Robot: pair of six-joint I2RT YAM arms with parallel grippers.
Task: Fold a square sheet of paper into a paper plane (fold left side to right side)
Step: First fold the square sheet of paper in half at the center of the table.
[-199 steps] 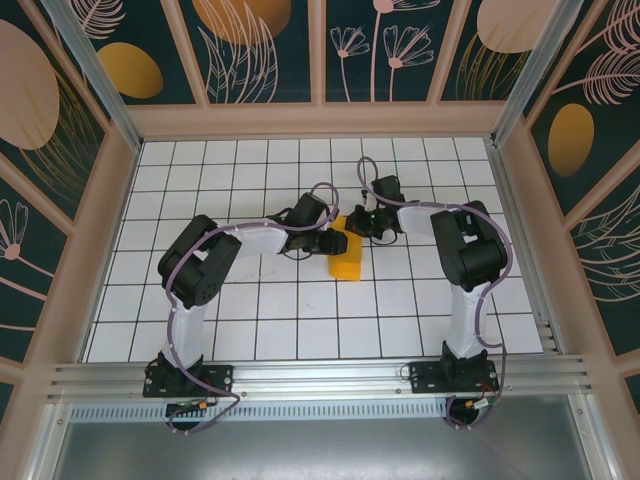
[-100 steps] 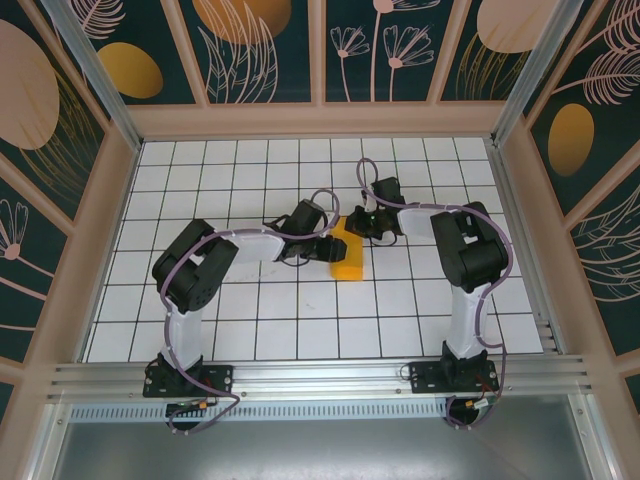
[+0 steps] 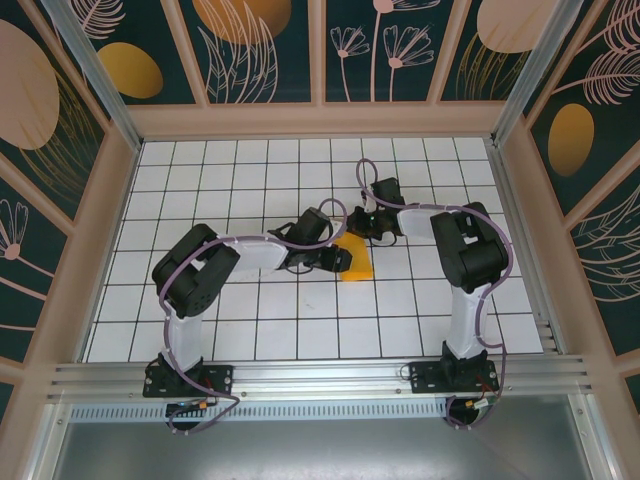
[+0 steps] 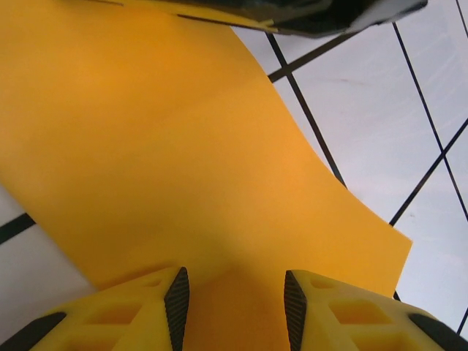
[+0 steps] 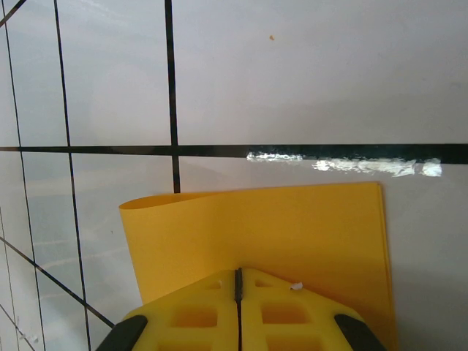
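The square sheet of paper [image 3: 358,265], bright orange, lies doubled over on the white grid table [image 3: 250,320] at mid-table. In the right wrist view the paper [image 5: 292,227] has a rounded, uncreased fold along its left edge. My right gripper [image 3: 366,226] rests on the sheet's far end, its yellow fingers shut tip to tip [image 5: 238,276] on top of the paper. My left gripper [image 3: 336,259] sits on the sheet's left side. In the left wrist view the paper [image 4: 183,146] spreads under that gripper [image 4: 235,292], whose jaws stand apart with the sheet lying below them.
Both arms reach in from the near edge and meet at mid-table. Peach frame rails [image 3: 320,120] and patterned walls [image 3: 245,45] enclose the table on three sides. An aluminium rail [image 3: 320,375] runs along the near edge.
My left gripper has slid toward the near edge over the paper. The orange patch now looks shorter and lies a little further right. The right gripper has stayed put.
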